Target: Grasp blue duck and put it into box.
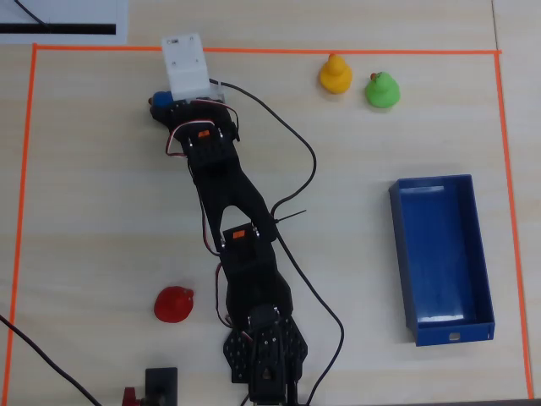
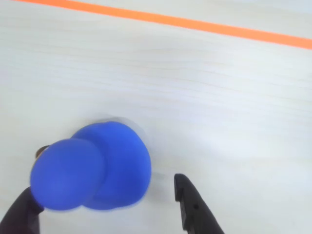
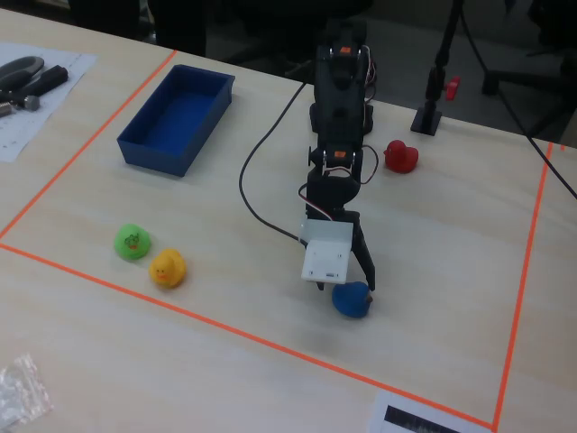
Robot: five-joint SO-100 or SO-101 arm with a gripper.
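The blue duck (image 2: 97,165) stands on the table near the orange tape line. In the wrist view it sits between my two black fingers. My gripper (image 2: 105,187) is open around it: the left finger (image 2: 22,214) is against the duck's head, and the right finger (image 2: 192,204) stands apart from its body. In the overhead view the duck (image 1: 157,101) peeks out at the left of the gripper (image 1: 166,110), under the white wrist camera. In the fixed view the duck (image 3: 352,299) lies below the gripper (image 3: 350,281). The long blue box (image 1: 444,258) lies empty at the right.
A yellow duck (image 1: 335,74) and a green duck (image 1: 382,89) stand near the top tape line. A red duck (image 1: 173,303) lies left of the arm's base. A black cable (image 1: 304,169) runs across the table. Orange tape (image 1: 270,52) borders the workspace.
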